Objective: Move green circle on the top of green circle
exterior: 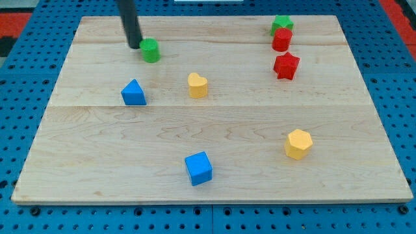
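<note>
A green circle block [151, 50] sits near the view's top left on the wooden board [214, 130]. My tip [134, 46] stands just left of it, touching or nearly touching its left side. A green star block [282, 24] lies at the view's top right, close above a red round block [282, 39]. I see only one green circle.
A red star block [286, 66] lies below the red round block. A blue triangular block [134, 93] and a yellow heart block [197, 85] lie mid-left. A blue cube [199, 168] and a yellow hexagon block [298, 143] lie toward the view's bottom.
</note>
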Tool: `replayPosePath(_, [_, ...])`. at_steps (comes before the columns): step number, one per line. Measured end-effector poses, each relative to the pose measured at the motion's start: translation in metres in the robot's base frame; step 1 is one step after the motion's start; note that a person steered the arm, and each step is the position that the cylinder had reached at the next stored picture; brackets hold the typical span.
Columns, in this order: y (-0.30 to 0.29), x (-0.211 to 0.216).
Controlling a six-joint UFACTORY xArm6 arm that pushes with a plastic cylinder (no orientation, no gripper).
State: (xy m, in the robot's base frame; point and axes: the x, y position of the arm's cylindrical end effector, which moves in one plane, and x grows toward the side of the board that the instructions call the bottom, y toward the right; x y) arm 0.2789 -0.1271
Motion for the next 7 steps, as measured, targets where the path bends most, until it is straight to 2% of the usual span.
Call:
replayPosePath(1, [0.068, -0.002])
replayPosePath(2, [0.11, 0.009])
replayPosePath(3, [0.107, 0.018])
replayPosePath(4, [0.074, -0.011])
replayPosePath(5, [0.052, -0.003])
replayPosePath(6, [0.068, 0.041])
replayPosePath(7, [0.043, 0.048])
